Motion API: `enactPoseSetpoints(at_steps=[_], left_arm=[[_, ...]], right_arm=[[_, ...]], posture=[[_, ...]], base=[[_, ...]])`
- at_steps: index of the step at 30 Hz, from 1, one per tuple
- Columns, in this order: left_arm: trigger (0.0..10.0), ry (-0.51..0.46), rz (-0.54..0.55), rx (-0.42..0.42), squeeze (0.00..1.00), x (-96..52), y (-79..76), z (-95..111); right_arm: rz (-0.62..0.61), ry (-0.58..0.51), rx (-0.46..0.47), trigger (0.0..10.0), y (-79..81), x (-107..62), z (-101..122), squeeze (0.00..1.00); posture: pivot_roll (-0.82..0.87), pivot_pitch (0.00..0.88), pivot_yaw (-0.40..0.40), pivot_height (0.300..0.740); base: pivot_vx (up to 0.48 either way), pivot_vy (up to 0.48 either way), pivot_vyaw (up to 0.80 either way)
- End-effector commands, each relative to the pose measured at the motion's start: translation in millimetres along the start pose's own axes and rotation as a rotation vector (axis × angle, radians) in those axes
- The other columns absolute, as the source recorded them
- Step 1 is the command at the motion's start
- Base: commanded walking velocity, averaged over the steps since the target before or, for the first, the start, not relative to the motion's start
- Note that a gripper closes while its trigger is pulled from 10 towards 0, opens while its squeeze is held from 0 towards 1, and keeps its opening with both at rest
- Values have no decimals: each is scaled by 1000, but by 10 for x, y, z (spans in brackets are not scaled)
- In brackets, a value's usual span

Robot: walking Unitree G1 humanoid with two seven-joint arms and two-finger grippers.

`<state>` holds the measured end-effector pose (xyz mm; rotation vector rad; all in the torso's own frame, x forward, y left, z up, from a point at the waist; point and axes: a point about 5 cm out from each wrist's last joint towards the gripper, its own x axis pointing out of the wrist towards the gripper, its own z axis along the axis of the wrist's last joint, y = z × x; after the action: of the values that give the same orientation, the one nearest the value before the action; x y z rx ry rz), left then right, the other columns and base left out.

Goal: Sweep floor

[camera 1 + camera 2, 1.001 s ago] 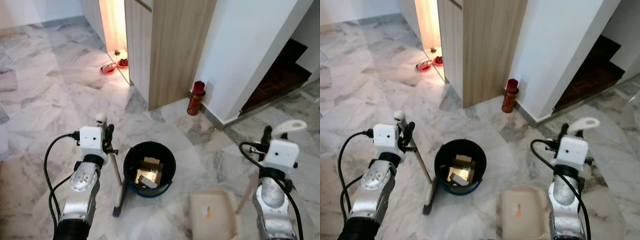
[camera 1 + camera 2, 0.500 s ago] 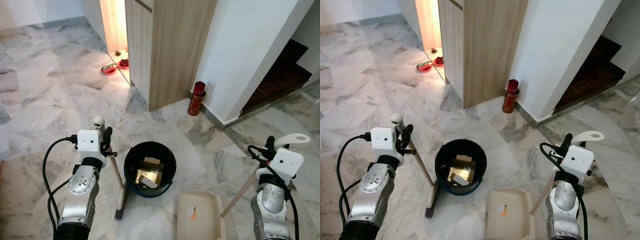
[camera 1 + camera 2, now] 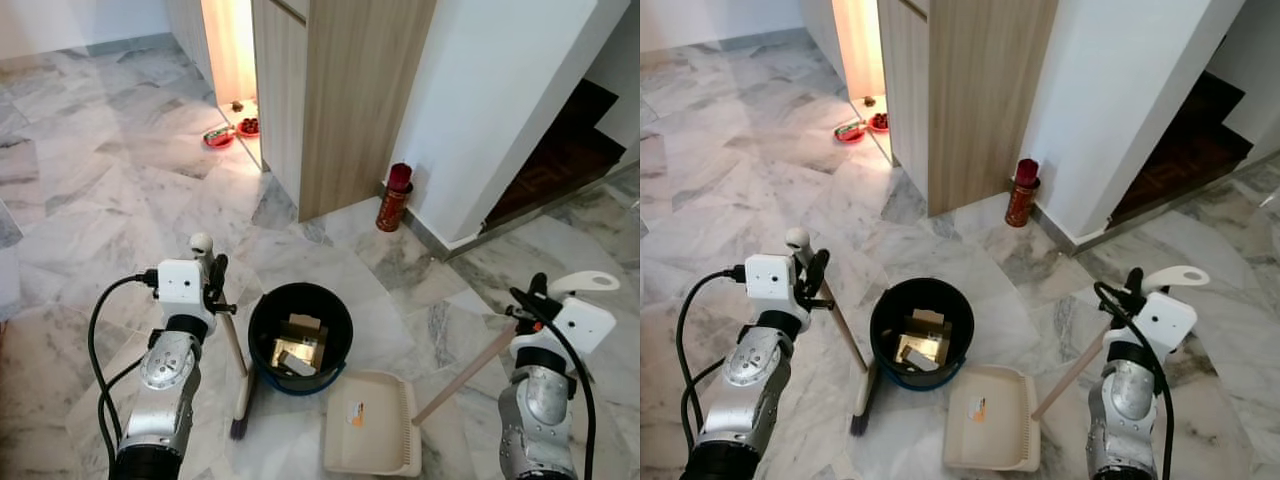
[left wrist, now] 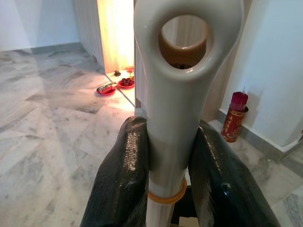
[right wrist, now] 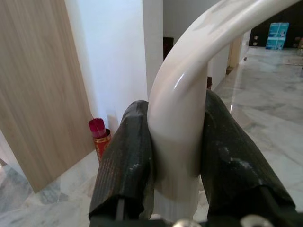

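I take the black bucket on the marble floor as my landmark. My left gripper is pinched on the pale handle of the broom, just below the ring at its top; its two black fingers press the shaft from both sides. From the head views this gripper sits up and to the left of the bucket, and the broom slants down from it so that the dark bristles touch the floor just beside the bucket's left wall.

My right gripper is clamped on the curved white grip of the dustpan, fingers squeezing it on either side. That gripper is well to the right of the bucket. The dustpan's long wooden handle runs down and leftward from it to the beige pan, which lies flat on the floor just in front of the bucket's right side, with a small orange-and-white sticker on it.

Inside the bucket lie some pale bits of cardboard-like rubbish. Beyond the bucket stand a wooden cabinet and, at the foot of a white wall, a red cylinder
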<state>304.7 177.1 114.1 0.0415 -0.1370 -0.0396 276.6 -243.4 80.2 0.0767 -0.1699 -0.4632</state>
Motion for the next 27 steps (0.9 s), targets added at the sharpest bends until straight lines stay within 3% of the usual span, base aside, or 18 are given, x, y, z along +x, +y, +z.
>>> enactPoseSetpoints(at_steps=[1,12,27], left_arm=[[10000,-44,-22,-1,0,47,-50,87],[10000,-45,-22,2,0,48,-39,93],[10000,-49,-23,-2,0,41,-51,98]], right_arm=[[-6,-38,39,10000,19,39,64,0],[0,-38,42,10000,20,42,56,0],[5,-37,32,10000,8,41,48,0]], posture=[[174,111,-75,740],[174,116,-74,740],[172,122,-78,740]], base=[[0,0,0],[0,0,0],[-281,0,0]])
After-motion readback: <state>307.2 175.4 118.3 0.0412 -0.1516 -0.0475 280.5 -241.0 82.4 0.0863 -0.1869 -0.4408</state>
